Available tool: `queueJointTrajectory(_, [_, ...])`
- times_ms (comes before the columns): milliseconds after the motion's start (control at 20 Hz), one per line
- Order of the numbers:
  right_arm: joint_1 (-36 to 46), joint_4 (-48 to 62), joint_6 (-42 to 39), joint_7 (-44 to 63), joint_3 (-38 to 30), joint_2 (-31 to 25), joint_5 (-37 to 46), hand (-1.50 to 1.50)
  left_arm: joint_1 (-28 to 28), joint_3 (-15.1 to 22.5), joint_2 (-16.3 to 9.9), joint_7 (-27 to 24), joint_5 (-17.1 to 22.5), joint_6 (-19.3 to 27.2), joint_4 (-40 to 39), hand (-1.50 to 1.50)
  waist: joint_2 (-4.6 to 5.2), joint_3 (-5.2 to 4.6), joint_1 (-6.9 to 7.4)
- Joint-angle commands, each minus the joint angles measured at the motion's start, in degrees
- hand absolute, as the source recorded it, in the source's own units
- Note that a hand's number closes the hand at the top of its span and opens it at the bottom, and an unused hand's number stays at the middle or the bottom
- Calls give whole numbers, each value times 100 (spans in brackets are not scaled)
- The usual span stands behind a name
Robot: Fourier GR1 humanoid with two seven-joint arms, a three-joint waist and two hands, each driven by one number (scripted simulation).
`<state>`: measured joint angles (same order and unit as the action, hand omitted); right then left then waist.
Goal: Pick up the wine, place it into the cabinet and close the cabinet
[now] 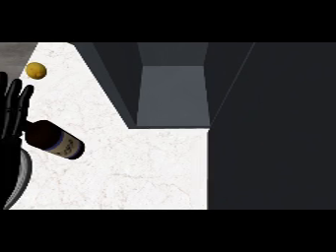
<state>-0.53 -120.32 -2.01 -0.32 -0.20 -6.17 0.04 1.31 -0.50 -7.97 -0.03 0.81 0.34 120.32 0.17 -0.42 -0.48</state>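
Wine (54, 140): dark cylinder on marble counter (141, 167)

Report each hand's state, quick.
Left hand: open, fingers straight, beside the wine bottle, holding nothing.
Right hand: not in view.

1. Setting read as a kitchen.
2. Work surface was a white, faintly veined marble-like counter (141, 167), the sort fitted in a home kitchen.
3. A dark grey cabinet (172, 93) stood on the counter with its interior open to view; its open door (280, 128) filled the right side.
4. A wine bottle (56, 140) stood upright on the counter.
5. A small yellow fruit, lemon-like (36, 70), sat near the counter's far left corner.
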Motion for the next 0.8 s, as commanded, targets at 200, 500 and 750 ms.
queueJointTrajectory(200, [-620,-766,21,385,200,116,54,-150,240,-786,-788,-713,1520,-1521,-538,-150,-20,34,-16])
queueJointTrajectory(500, [-982,-1069,-696,723,948,75,-738,-150,-56,-188,-242,529,2856,-1515,-225,-150,-33,43,22])
queueJointTrajectory(750, [-731,-1624,-604,1405,741,-35,-1002,-150,83,-524,-623,1820,3622,-924,988,-150,-29,44,59])
